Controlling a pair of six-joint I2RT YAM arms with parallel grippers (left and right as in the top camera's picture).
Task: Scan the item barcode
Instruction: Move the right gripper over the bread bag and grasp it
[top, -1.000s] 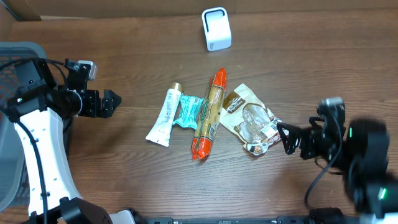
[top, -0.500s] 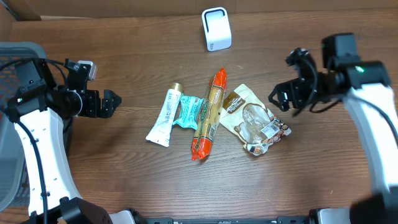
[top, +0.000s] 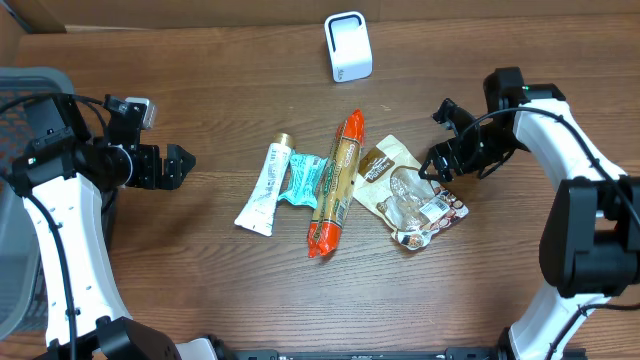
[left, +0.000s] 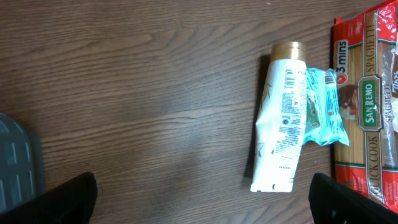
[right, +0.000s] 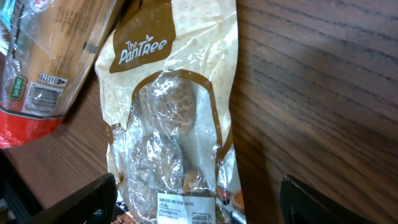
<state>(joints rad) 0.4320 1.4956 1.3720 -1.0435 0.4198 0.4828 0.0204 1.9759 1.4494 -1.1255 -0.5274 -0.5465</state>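
- Dark wooden table (top: 200, 280) under a loose row of packets, with a white scanner (top: 348, 46) at the far edge.
- Lying flat at the row's right end: mushroom pouch (top: 405, 192), just beside the spaghetti pack (top: 336, 182).
- Hovering over the pouch's right edge: right gripper (top: 437, 162), jaws spread wide, holding nothing, fingers (right: 311, 199) either side of the pouch's lower end.
- Well left of the tube (top: 264, 187): left gripper (top: 178, 163), gaping, empty.

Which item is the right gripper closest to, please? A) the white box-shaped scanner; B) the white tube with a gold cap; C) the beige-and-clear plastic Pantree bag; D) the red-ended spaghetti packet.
C: the right gripper sits beside the beige-and-clear plastic Pantree bag, which fills its wrist view.
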